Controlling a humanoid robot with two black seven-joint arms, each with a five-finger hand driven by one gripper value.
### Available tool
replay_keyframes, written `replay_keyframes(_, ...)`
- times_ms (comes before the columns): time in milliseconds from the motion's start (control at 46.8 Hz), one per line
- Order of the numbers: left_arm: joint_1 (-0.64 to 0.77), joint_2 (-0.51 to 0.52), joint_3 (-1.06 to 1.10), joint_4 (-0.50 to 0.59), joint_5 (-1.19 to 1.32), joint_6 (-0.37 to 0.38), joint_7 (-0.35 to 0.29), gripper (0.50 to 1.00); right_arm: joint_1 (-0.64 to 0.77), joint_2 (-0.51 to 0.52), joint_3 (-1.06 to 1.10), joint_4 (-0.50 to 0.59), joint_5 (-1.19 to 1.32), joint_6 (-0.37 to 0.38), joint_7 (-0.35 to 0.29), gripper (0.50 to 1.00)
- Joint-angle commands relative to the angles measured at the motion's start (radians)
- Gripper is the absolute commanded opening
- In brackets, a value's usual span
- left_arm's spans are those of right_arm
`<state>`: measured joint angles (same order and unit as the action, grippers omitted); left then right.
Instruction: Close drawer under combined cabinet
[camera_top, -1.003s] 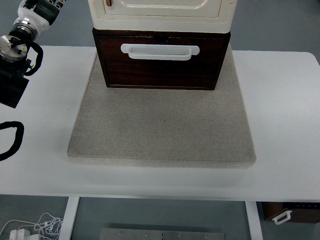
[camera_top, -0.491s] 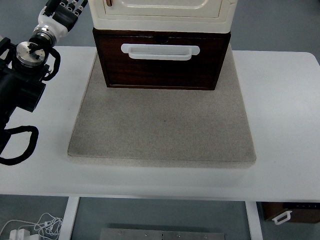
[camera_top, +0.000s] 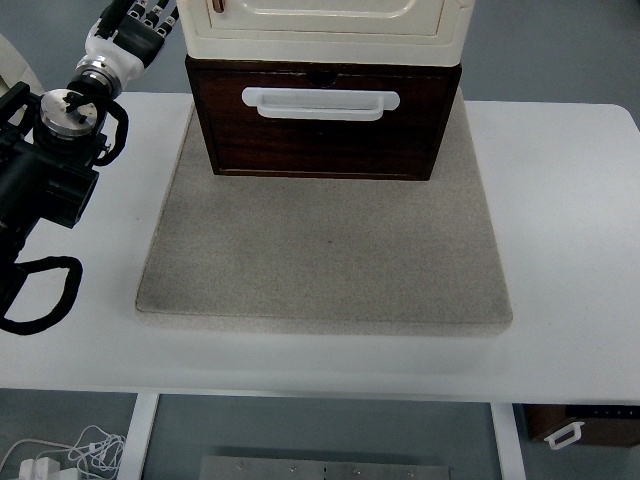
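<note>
The dark wooden drawer (camera_top: 322, 120) sits at the top centre of the frame under the cream cabinet (camera_top: 322, 25), fully shut, its white handle (camera_top: 320, 103) facing the camera. The left hand (camera_top: 132, 25) is at the upper left beside the cabinet; I cannot tell how its fingers are set. The drawer needs no push to close it. The mat in front offers open room.

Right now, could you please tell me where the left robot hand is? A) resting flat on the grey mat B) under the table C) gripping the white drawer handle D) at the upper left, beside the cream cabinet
D: the left robot hand is at the picture's upper left, beside the cream cabinet, well clear of the white handle.
</note>
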<state>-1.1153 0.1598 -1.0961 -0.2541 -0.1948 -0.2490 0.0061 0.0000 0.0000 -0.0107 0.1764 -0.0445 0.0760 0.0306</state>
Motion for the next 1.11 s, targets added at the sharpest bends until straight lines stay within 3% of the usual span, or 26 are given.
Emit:
replay_keyframes(0,-0.001,0.001,0.002,-0.001,0.0,-0.007,0.0,1.0,0.0,0.0,0.0,0.0,0.0,0.001,0.0,0.952)
replay_keyframes(1089,0.011,0.01,0.001,0.006,0.0,-0.042,-0.002,1.0,0.0,0.0,0.002,0.0,0.0,0.001,0.0,0.952)
